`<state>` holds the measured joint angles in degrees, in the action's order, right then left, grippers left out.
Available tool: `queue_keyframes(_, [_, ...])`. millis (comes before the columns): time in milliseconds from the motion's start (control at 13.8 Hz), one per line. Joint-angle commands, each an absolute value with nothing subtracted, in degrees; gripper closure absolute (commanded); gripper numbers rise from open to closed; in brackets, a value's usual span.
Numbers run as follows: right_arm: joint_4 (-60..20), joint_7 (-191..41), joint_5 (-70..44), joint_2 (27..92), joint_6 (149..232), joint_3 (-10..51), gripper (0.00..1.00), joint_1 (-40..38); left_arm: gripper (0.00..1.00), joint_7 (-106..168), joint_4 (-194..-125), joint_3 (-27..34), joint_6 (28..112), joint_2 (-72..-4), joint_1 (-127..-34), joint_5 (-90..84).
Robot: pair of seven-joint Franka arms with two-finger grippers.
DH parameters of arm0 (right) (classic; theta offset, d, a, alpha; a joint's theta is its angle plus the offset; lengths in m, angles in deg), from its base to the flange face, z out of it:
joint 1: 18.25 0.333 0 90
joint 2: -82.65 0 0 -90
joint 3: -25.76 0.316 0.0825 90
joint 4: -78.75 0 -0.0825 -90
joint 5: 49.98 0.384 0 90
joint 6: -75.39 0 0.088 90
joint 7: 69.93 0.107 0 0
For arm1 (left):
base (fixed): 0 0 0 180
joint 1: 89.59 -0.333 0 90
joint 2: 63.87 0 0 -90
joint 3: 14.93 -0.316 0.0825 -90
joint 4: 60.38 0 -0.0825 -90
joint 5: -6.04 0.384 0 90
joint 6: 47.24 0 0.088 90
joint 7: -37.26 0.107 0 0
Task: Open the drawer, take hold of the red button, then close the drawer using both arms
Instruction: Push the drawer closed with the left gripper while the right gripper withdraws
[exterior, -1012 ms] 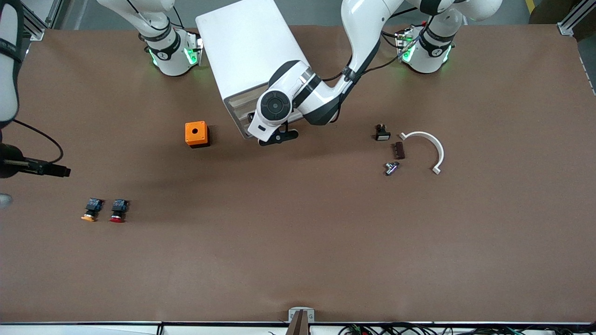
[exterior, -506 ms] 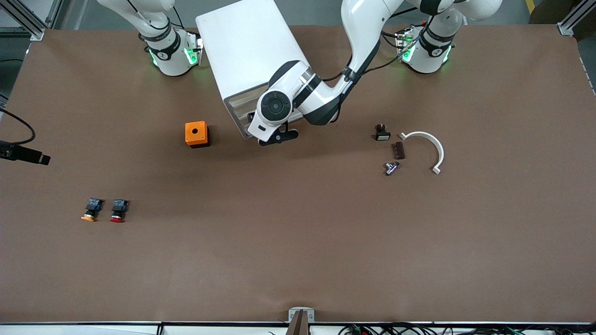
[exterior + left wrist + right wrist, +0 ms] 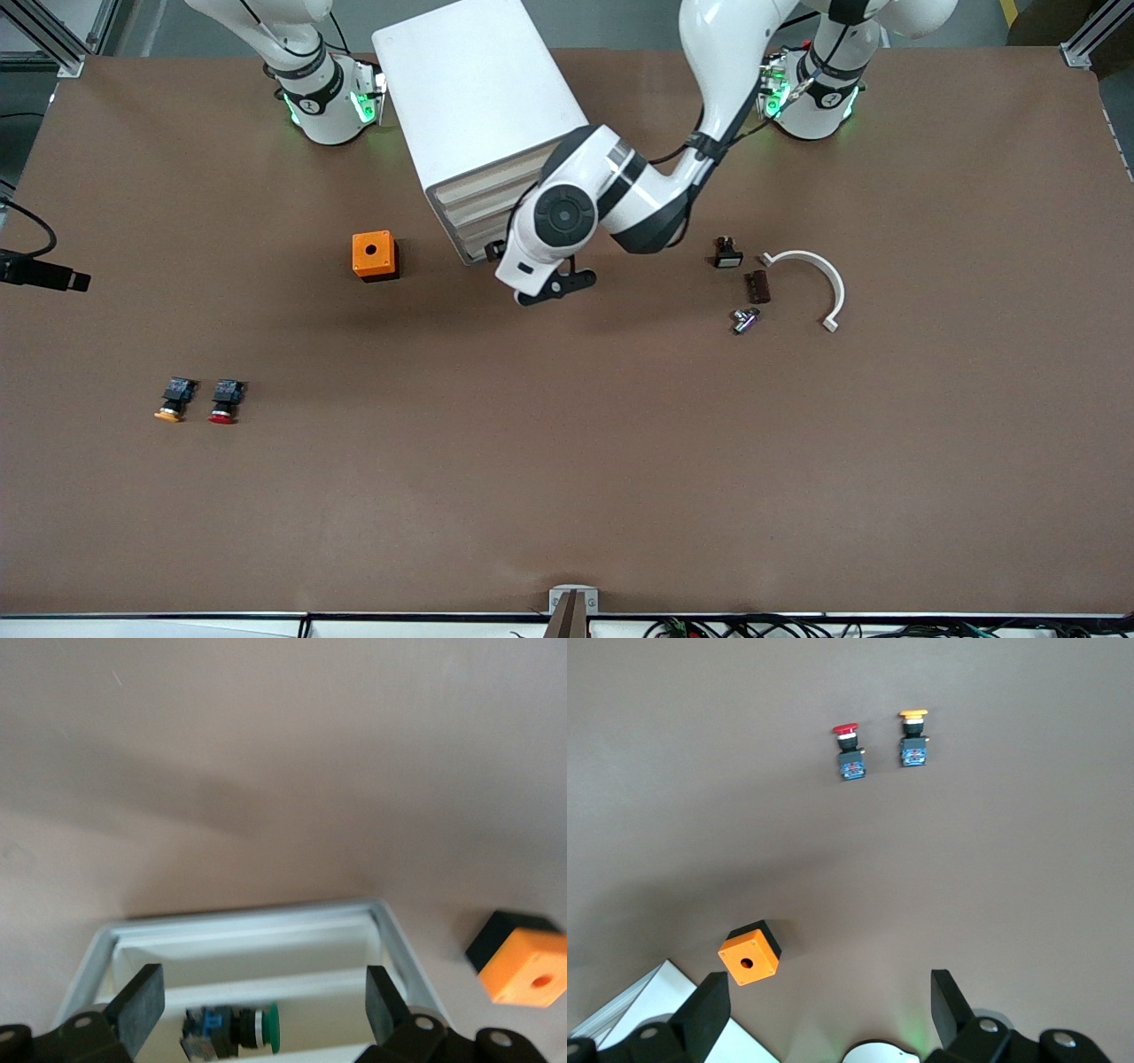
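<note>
Left gripper [image 3: 260, 1010] hanging spread wide and empty in front of the cabinet, its face partly cut off.
Right gripper [image 3: 824, 1014] waiting high, spread and empty; red button [image 3: 223, 400] sitting on the desk [image 3: 620, 461] toward the right arm's end.

You're looking at a robotics lab: a brown-covered table [image 3: 620, 461] framed by aluminium rails [image 3: 1085, 40], with cables [image 3: 762, 626] along its edge.

- Red button [image 3: 225, 401] sits low in the frame just beside the yellow-capped switch [image 3: 174, 400]; bare table lies around them.
- Left arm's wrist [image 3: 567, 217] blocks the cabinet [image 3: 469, 97] front.
</note>
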<state>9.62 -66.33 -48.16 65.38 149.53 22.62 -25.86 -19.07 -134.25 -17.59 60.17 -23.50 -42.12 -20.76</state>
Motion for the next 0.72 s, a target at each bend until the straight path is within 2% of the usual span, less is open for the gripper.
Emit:
queue_keyframes(0, [6.62, -66.06, -49.98, 70.85, 147.55, 23.47, 0.0, -25.72, 0.0, -19.08, -135.27, -17.39, 59.81, -26.07, -45.8, -18.92])
queue_keyframes(289, [4.31, -66.07, -49.98, 73.94, 145.35, 23.38, 0.0, -25.63, 0.0, -19.08, -135.44, -17.39, 59.46, -26.96, -51.96, -15.86])
queue_keyframes(651, [-4.98, -66.07, -49.98, 81.49, 147.8, 23.12, 0.0, -25.81, 0.0, -19.25, -135.09, -17.3, 59.37, -27.83, -58.2, -11.63])
